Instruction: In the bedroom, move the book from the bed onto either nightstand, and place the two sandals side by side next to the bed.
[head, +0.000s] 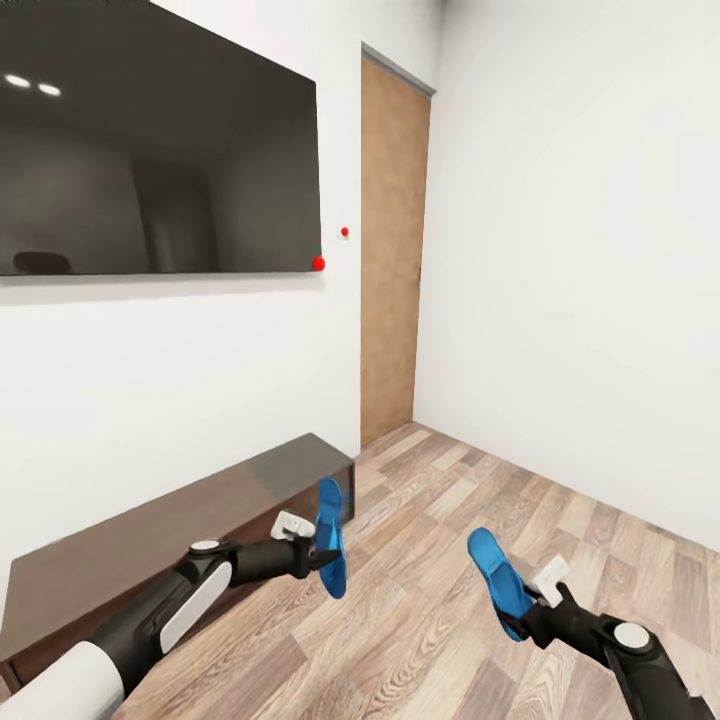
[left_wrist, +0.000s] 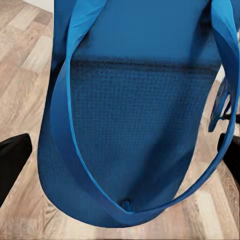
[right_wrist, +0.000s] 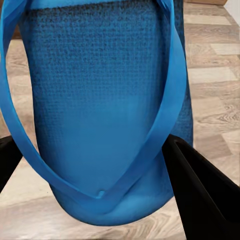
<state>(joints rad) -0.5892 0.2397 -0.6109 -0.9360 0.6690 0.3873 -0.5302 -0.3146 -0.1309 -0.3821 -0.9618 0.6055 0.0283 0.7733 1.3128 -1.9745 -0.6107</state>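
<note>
1. Two bright blue flat sandals were off the floor, one in each gripper: the left gripper (head: 312, 556) held the left-hand blue sandal (head: 330, 537) nearly on edge, its long sole running up and down, and the right gripper (head: 532, 606) held the right-hand blue sandal (head: 499, 582) tilted, heel end raised toward the room.
2. Each gripper was closed on its sandal at one end of the sole, so most of the sole stuck out beyond the fingers; this probably kept the pair clear of the wood-plank floor (head: 480, 560) while the robot travelled.
3. Seen from the left wrist, the textured blue footbed (left_wrist: 135, 125) and its thong strap (left_wrist: 65, 125) hung between the dark fingers (left_wrist: 12, 162), with planks behind.
4. Seen from the right wrist, the other sandal's footbed (right_wrist: 100, 100) sat against a black finger (right_wrist: 200, 190), the grip looking firm.
5. Ahead stood a white wall with a large dark wall-mounted screen (head: 150, 140), a long dark glossy bench-like unit (head: 160, 540) beneath it, and a tall tan wooden door (head: 392, 250) in the corner.
6. By my judgement the sandal step was mid-carry: both were picked up but not yet set side by side, and the robot would need to turn to find a spot on the floor.
</note>
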